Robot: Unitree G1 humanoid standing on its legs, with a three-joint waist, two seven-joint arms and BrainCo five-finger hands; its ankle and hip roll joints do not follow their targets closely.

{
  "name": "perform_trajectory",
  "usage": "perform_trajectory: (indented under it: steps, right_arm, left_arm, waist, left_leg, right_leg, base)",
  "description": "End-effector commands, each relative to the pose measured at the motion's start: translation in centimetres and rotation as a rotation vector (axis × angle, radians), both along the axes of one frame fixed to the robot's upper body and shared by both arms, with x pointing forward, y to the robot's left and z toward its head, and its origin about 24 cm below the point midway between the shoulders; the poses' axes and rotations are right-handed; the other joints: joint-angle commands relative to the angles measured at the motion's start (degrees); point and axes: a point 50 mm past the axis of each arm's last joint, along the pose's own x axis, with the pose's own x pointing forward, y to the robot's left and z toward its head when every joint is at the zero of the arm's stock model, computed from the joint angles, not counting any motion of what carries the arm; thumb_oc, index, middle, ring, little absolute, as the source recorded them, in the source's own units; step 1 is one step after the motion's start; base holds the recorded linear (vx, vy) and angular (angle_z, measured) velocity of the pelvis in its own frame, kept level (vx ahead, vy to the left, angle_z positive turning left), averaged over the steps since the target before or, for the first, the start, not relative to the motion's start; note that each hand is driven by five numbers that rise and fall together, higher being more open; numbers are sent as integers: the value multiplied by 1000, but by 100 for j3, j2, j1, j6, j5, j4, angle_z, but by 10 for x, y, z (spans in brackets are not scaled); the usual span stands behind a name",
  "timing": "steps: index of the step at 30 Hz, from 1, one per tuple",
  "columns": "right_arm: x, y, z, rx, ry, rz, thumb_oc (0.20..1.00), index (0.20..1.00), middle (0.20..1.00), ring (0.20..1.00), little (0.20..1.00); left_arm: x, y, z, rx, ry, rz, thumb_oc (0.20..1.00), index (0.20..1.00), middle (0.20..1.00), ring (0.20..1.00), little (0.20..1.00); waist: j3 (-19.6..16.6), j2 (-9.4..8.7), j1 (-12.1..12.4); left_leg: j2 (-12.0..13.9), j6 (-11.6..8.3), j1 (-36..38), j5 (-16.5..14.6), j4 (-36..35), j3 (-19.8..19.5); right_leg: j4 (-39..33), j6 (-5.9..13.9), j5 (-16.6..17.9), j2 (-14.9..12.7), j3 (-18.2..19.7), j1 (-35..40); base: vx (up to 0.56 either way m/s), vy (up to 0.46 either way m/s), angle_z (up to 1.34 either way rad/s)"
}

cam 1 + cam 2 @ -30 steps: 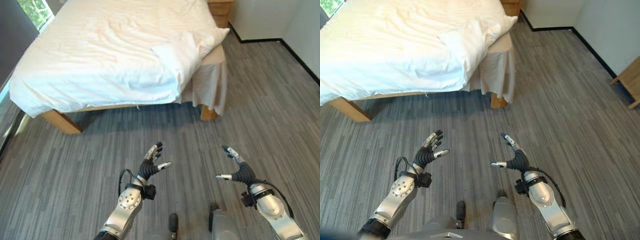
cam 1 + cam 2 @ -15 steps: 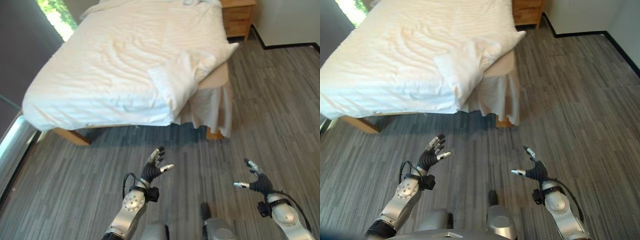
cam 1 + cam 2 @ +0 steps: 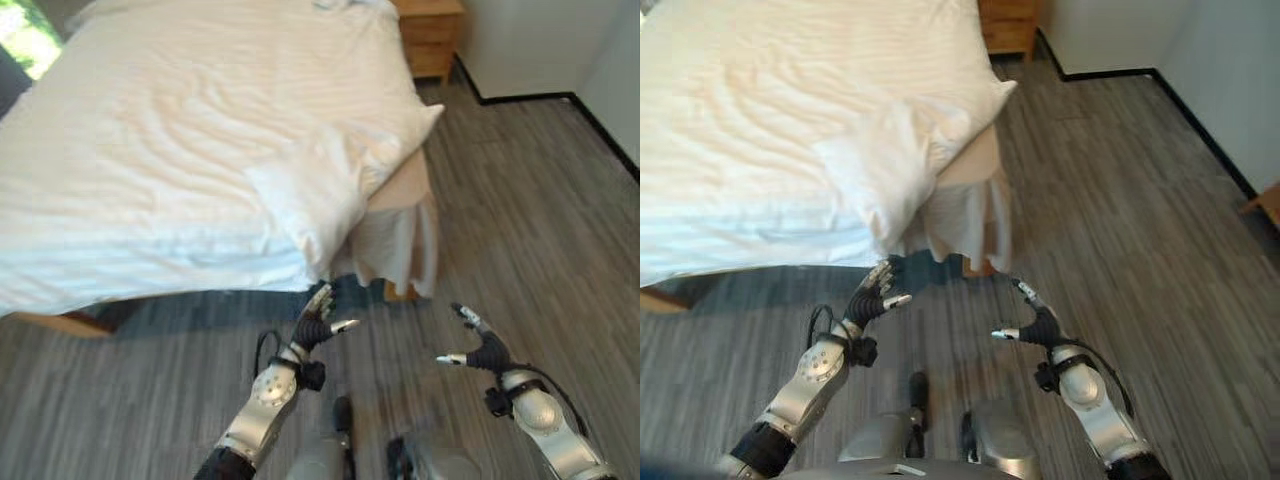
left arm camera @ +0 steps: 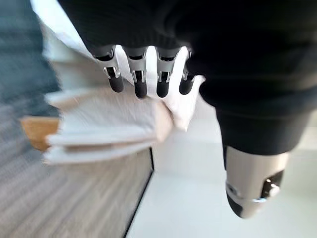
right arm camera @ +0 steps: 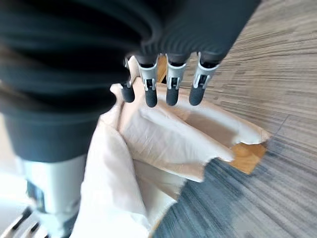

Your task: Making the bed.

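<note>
grey striped plank floor [image 3: 520,200] with a bed [image 3: 180,150] taking up the upper left, wooden nightstand [image 3: 432,38] at the far corner by the white wall [image 3: 520,40]. white duvet [image 3: 150,130] lies rumpled over the bed, its near right corner folded back on itself [image 3: 310,195] so the beige mattress edge and pale bed skirt [image 3: 395,235] show, wooden bed leg [image 3: 980,266] under the skirt. left hand [image 3: 318,322] raised just in front of the folded duvet corner, fingers straight and spread, holding nothing. right hand [image 3: 480,347] over the floor to the right of the bed corner, well apart from the duvet, fingers loose and wide, thumb out, holding nothing.
</note>
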Motion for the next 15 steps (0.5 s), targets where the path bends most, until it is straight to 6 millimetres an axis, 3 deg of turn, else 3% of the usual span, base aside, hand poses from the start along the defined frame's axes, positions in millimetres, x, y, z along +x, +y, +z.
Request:
perform_trajectory:
  steps: [1, 3, 5, 6, 8, 11, 12, 15]
  right_arm:
    - [7, 6, 9, 16, -69, 11, 1000, 1000, 1000, 1000, 1000]
    - [5, 5, 5, 23, -49, -5, 1000, 1000, 1000, 1000, 1000]
    - [2, 4, 3, 26, -41, -13, 1000, 1000, 1000, 1000, 1000]
    - [-3, 0, 1, 13, -24, -19, 1000, 1000, 1000, 1000, 1000]
    - [-5, -1, -1, 5, -14, -13, 1000, 1000, 1000, 1000, 1000]
    - [-2, 1, 3, -4, -28, 7, 1000, 1000, 1000, 1000, 1000]
    - [-2, 2, 3, 1, -28, 13, 1000, 1000, 1000, 1000, 1000]
    - [-4, 2, 0, 6, -19, 4, 1000, 1000, 1000, 1000, 1000]
  left_arm:
    - [11, 8, 31, -1, -170, 15, 1000, 1000, 1000, 1000, 1000]
    - [12, 11, 32, 13, -177, 34, 1000, 1000, 1000, 1000, 1000]
    - [12, 13, 32, 22, -179, 35, 1000, 1000, 1000, 1000, 1000]
    - [12, 18, 32, 28, -185, 61, 1000, 1000, 1000, 1000, 1000]
    - [9, 24, 29, 35, -176, 93, 1000, 1000, 1000, 1000, 1000]
    - [5, 33, 22, 34, -148, 146, 1000, 1000, 1000, 1000, 1000]
    - [3, 34, 20, 36, -138, 156, 1000, 1000, 1000, 1000, 1000]
    - [3, 37, 20, 68, -152, 183, 1000, 1000, 1000, 1000, 1000]
  waist:
    - [-304, -146, 12]
    - [-400, -218, -11]
    - [-462, -270, -18]
    - [-594, -363, 14]
    - [-652, -387, 88]
    - [-513, -275, 194]
    - [-480, -266, 165]
    - [-465, -272, 92]
  left_leg:
    - [107, -547, 211, -426, 30, -85]
    - [47, -581, 301, -571, 30, -133]
    - [8, -592, 365, -645, 30, -178]
    - [-76, -591, 405, -734, 30, -129]
    - [-27, -597, 422, -795, 30, -52]
    - [144, -642, 455, -810, 30, 175]
    - [160, -649, 496, -841, 30, 220]
    - [175, -679, 528, -868, 30, 124]
  right_leg:
    - [-1966, 376, 1213, -493, 83, 379]
    - [-3184, 371, 1305, -625, 101, 511]
    - [-3628, 389, 1399, -674, 155, 677]
    - [-4009, 487, 1548, -753, 203, 986]
    - [-3821, 501, 1629, -747, 137, 963]
    - [-2816, 558, 1739, -874, -820, 392]
    - [-2742, 545, 1760, -888, -984, 258]
    - [-3069, 437, 1623, -682, -915, 250]
  base:
    - [317, -98, 10]
    - [382, -95, 42]
    - [246, -26, 38]
    - [192, -15, 36]
    - [168, -52, 34]
    - [94, -38, -39]
    - [73, -24, -47]
    - [174, -71, -17]
